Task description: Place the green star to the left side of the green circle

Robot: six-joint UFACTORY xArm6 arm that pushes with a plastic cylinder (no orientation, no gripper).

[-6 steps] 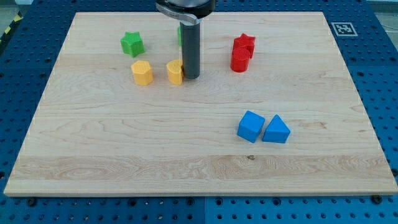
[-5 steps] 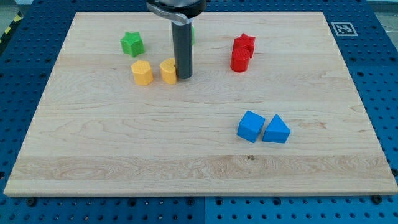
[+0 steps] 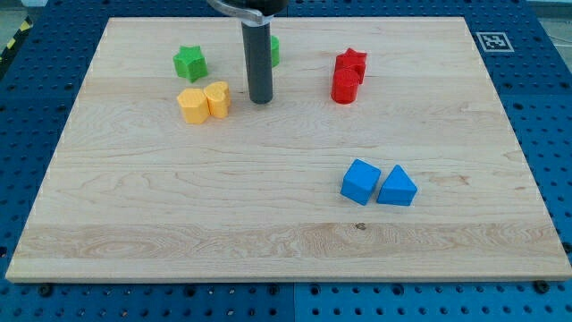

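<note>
On a pale wooden board (image 3: pixel 268 224) set on a blue perforated bench, my tip (image 3: pixel 260 100) rests just right of two touching yellow blocks (image 3: pixel 204 101), apart from them; the rod carries no jaws and holds nothing. The green star (image 3: pixel 189 63) sits near the view's top-left, with open wood to its left and above before the board's edge. The green circle (image 3: pixel 274 50) shows only as a sliver behind the rod, well right of the star. Two red blocks (image 3: pixel 348 77) crowd together at upper right; a blue cube (image 3: pixel 360 182) and blue triangle (image 3: pixel 397 187) touch at lower right. A black-and-white square marker (image 3: pixel 491 40), carrying no readable text, lies on the bench just off the board's top-right corner.
</note>
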